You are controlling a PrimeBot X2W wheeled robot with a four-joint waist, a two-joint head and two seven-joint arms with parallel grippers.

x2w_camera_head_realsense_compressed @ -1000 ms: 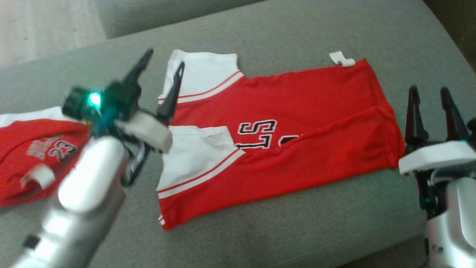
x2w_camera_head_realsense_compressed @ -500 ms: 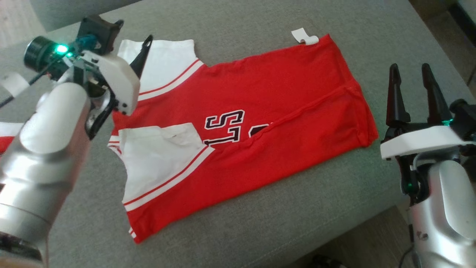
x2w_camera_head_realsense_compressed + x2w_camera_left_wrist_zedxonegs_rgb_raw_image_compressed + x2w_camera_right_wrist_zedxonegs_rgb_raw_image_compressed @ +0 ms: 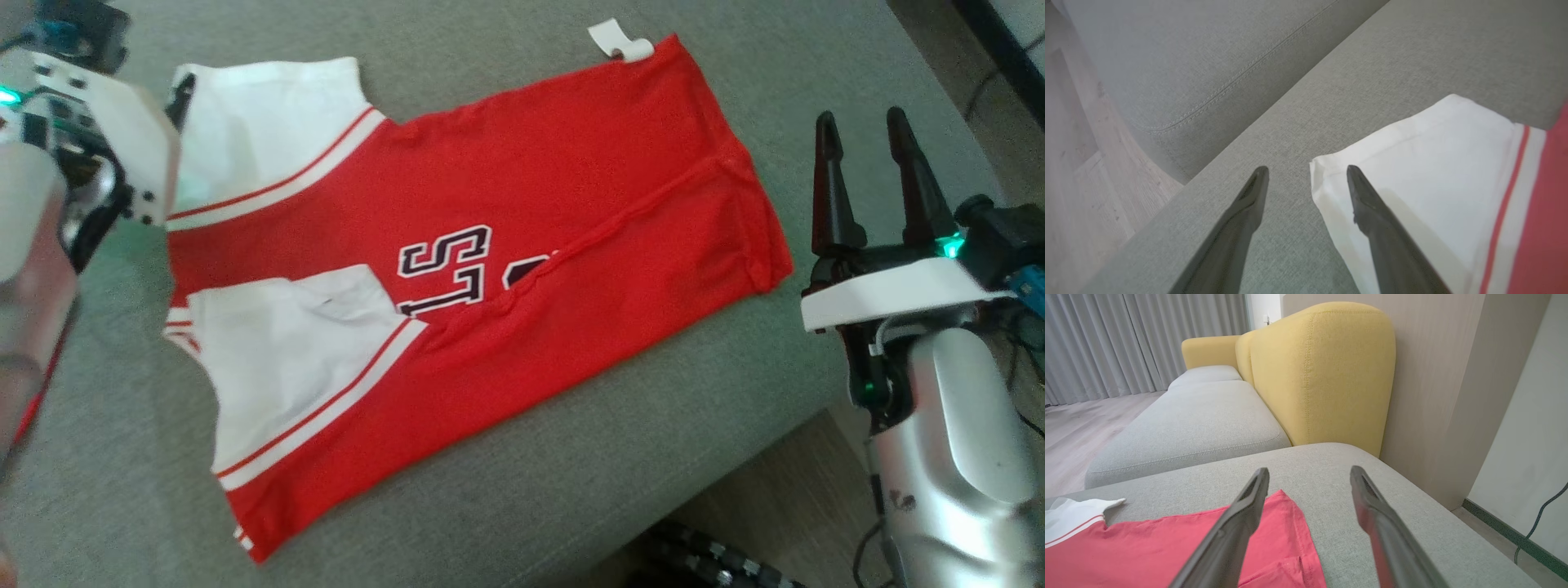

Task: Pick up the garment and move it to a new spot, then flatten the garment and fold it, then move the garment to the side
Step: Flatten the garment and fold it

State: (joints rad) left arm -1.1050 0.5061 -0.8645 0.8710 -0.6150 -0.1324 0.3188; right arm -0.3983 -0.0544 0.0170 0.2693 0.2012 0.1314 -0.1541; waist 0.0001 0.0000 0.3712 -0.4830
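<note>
Head view gives me the red-and-white jersey garment (image 3: 571,163) flat on the grey fabric sofa cushion (image 3: 571,490), long axis lower-left to upper-right, white sleeves toward my left gripper (image 3: 1306,171), hem near my right gripper (image 3: 861,122). Both pincers stand spread, gripping nothing. Right wrist view adds a yellow upholstered backrest (image 3: 1323,371).

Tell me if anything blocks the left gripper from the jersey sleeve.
Nothing visible does. The open left gripper hangs right at the sleeve, straddling its white corner edge, with bare cushion on the other side.
</note>
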